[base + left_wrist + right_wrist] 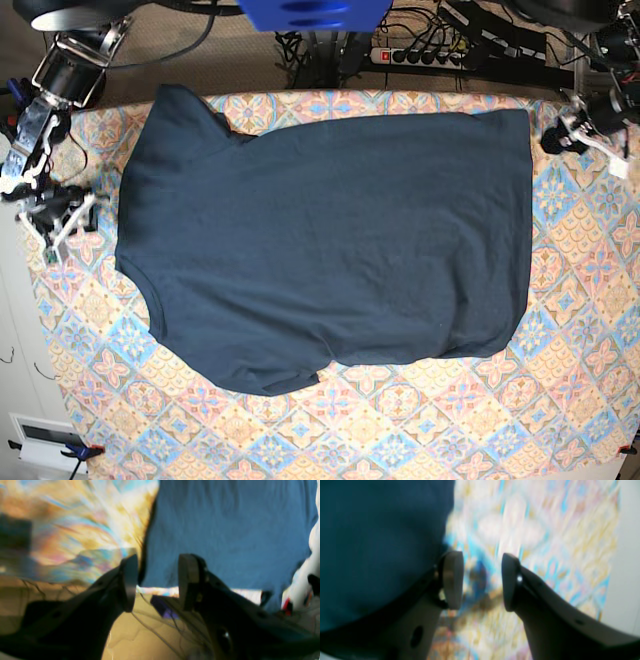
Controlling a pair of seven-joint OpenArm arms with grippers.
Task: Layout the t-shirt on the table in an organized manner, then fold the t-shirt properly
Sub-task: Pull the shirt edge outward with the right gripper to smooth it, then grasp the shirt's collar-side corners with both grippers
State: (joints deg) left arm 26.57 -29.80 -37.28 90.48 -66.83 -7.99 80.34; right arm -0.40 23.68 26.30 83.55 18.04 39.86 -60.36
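The t-shirt (330, 240) is spread flat across the surface (560, 400), lying sideways with its hem toward the base view's right and its collar end toward that view's left. Most of it looks smooth, though the lower edge is seen to curve and bunch a little. The layout step is judged nearly or fully done; no fold has been made yet, so all folding is left.

The left gripper (157, 582) is seen with its fingers (130, 580) apart and nothing between them, near the t-shirt's edge. The right gripper (482, 580) is also seen parted and empty, with cloth just beside 1 finger. In the base view both are held at the surface's outer edges.
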